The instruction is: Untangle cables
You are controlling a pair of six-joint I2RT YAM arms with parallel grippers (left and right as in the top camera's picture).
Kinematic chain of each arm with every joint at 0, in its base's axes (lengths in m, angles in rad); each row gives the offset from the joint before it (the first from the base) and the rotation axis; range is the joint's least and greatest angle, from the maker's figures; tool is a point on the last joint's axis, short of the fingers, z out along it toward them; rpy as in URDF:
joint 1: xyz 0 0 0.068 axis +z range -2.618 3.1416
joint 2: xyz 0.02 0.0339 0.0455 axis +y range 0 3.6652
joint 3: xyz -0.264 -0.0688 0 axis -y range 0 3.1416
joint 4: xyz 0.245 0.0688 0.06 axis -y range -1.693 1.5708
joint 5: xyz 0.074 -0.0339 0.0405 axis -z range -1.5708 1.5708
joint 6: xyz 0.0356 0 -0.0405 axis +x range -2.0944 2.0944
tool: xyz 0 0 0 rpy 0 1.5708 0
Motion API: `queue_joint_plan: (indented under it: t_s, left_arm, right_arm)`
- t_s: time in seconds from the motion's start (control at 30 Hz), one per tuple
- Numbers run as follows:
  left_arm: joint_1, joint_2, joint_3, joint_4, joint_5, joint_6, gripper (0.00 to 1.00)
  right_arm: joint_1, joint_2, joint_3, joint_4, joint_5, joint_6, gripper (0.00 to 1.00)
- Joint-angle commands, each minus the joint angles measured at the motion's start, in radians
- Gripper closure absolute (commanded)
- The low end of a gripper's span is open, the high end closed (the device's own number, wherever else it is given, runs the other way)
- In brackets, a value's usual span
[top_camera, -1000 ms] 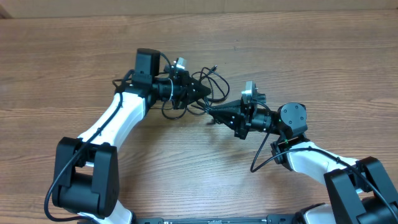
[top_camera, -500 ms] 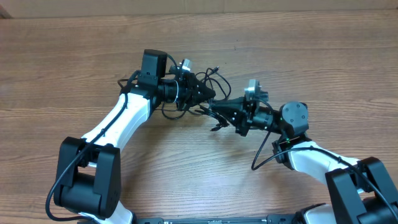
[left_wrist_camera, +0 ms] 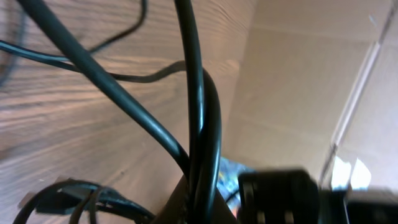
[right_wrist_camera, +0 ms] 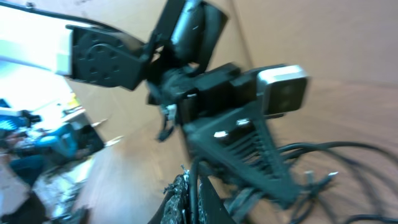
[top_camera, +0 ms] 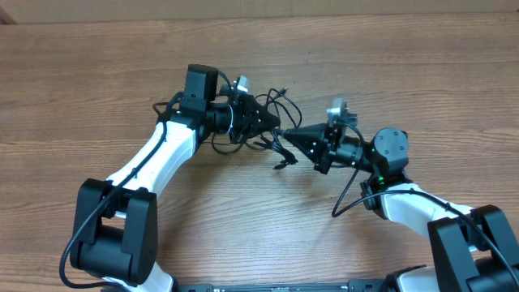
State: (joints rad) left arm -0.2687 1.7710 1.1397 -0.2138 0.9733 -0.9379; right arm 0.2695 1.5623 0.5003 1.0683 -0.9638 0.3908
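The black cables [top_camera: 285,98] hang in a tangled bunch above the table's middle, between my two grippers. My left gripper [top_camera: 273,123] points right and is shut on the bunch. In the left wrist view, two strands [left_wrist_camera: 200,93] run down into its jaws [left_wrist_camera: 200,202]. My right gripper [top_camera: 291,132] points left, tip to tip with the left one, shut on one thin strand [right_wrist_camera: 194,177] that passes between its fingers [right_wrist_camera: 198,202]. A plug end [top_camera: 280,165] dangles below the bunch. The right wrist view also shows the left gripper's ribbed finger [right_wrist_camera: 249,155] close ahead.
The wooden table [top_camera: 97,73] spreads all round the arms. Loose cable loops [top_camera: 219,148] droop under the left gripper. The right arm's own thicker cable [top_camera: 347,195] curves beside its wrist. A cardboard wall [left_wrist_camera: 298,74] stands behind the table.
The left gripper shifted slightly right with the bunch, then held. The right gripper drew back to the right, keeping its strand.
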Motion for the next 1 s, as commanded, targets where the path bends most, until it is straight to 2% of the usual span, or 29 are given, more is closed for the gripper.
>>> queue_joint_plan:
  t_s: [0.0,0.13,0.27,0.37,0.53,0.73,0.77,0.8,0.83,0.87,0.9,0.97]
  left_arm:
    - [-0.006,-0.011,0.008,0.001,-0.164,-0.085,0.95]
    - [-0.006,-0.011,0.008,0.006,-0.266,-0.286,0.96]
    - [-0.006,-0.011,0.008,0.087,-0.275,-0.525,0.96]
    - [-0.006,-0.011,0.008,0.223,-0.268,-0.671,0.96]
    - [-0.007,-0.011,0.008,0.549,-0.233,-0.889,0.96]
    - [-0.008,-0.011,0.008,0.800,-0.136,-1.025,0.96]
    - [-0.008,-0.011,0.008,0.816,-0.111,-1.035,0.96]
    - [-0.007,-0.011,0.008,0.824,-0.094,-1.037,0.96]
    - [-0.007,-0.011,0.008,0.825,-0.078,-1.037,0.96]
    - [-0.005,-0.011,0.008,0.824,-0.066,-1.037,0.96]
    - [-0.002,-0.011,0.008,0.822,-0.058,-1.036,0.96]
    - [0.007,-0.011,0.008,0.818,-0.041,-1.033,0.96]
  right_arm:
    - [0.042,-0.011,0.013,-0.006,-0.069,0.067,0.96]
    - [0.100,-0.011,0.013,-0.060,-0.078,0.064,0.96]
    - [0.109,-0.011,0.013,-0.063,-0.077,0.051,0.96]
    - [0.109,-0.011,0.013,-0.066,-0.077,0.051,0.96]
    - [0.101,-0.011,0.013,-0.119,-0.044,-0.005,0.96]
    - [0.101,-0.011,0.013,-0.347,0.210,-0.157,0.96]
    - [0.101,-0.011,0.013,-0.377,0.268,-0.158,0.93]
    - [0.101,-0.011,0.013,-0.393,0.300,-0.158,0.87]
    - [0.101,-0.011,0.013,-0.397,0.314,-0.158,0.78]
    - [0.101,-0.011,0.013,-0.393,0.313,-0.158,0.61]
    - [0.101,-0.011,0.013,-0.385,0.312,-0.157,0.49]
    - [0.101,-0.011,0.013,-0.367,0.312,-0.157,0.38]
